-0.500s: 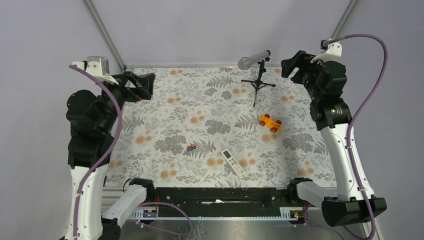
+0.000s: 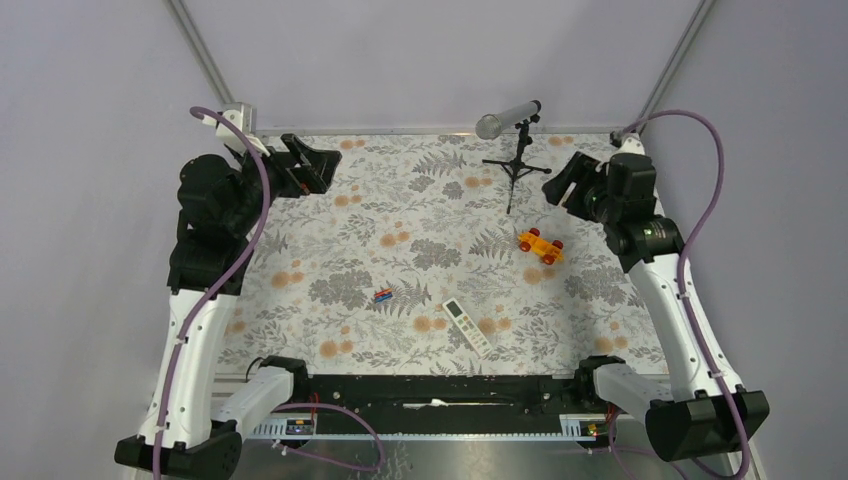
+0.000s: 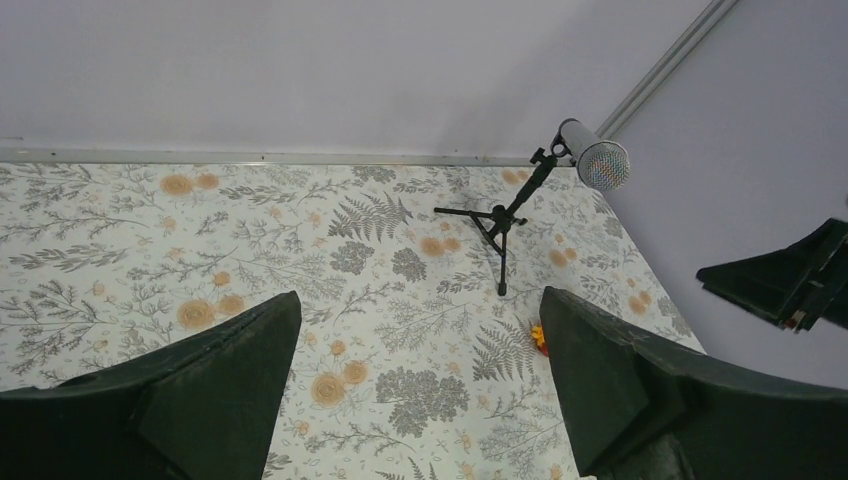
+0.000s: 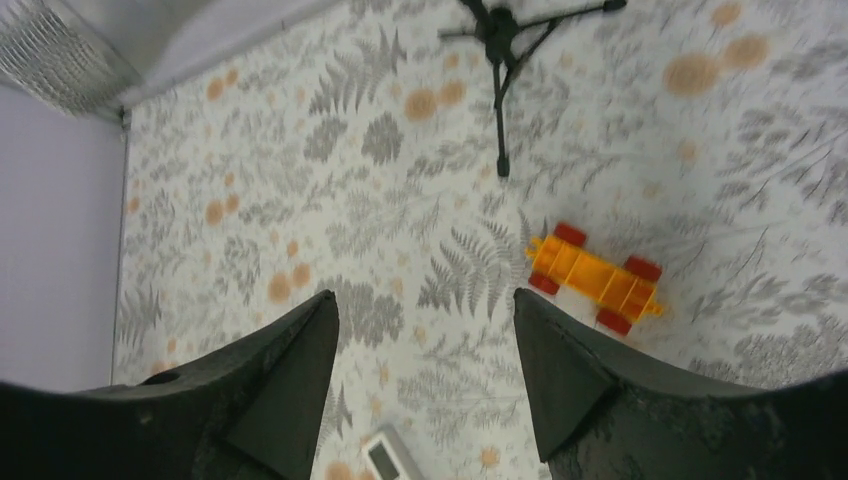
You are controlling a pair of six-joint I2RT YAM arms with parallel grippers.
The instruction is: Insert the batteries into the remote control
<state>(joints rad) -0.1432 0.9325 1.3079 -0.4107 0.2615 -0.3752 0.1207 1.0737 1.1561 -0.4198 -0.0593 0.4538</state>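
Batteries (image 2: 383,295), a red cell and a blue cell lying side by side and touching, sit on the floral tablecloth (image 2: 420,230) just toward 7 o'clock of its middle in the top view. The remote control (image 2: 467,325) lies flat at about 4 o'clock from them, near but apart, with its long axis slanting from roughly 10 to 4 o'clock and its buttons facing up. Nothing touches either one.

The left gripper (image 2: 310,165) hangs in the air over the cloth's 10 o'clock corner, well away from the cells. Its wrist view shows its jaws spread wide with only cloth between them (image 3: 418,300). The right gripper (image 2: 560,185) hangs over the 2 o'clock side. Its jaws are also spread wide and hold nothing (image 4: 425,298). Between its fingers the wrist camera sees fern-patterned cloth, and one end of the remote control (image 4: 385,458) shows at the 6 o'clock edge of that view.

An orange toy car (image 2: 540,246) with red wheels stands at about 2 o'clock from the remote, just below the right gripper in the top view. In the right wrist view it lies at about 3 o'clock of the jaw gap (image 4: 596,278). A microphone on a small black tripod (image 2: 508,120) stands at the 12 to 1 o'clock edge of the cloth. The left wrist camera sees it at 1 o'clock (image 3: 594,164).
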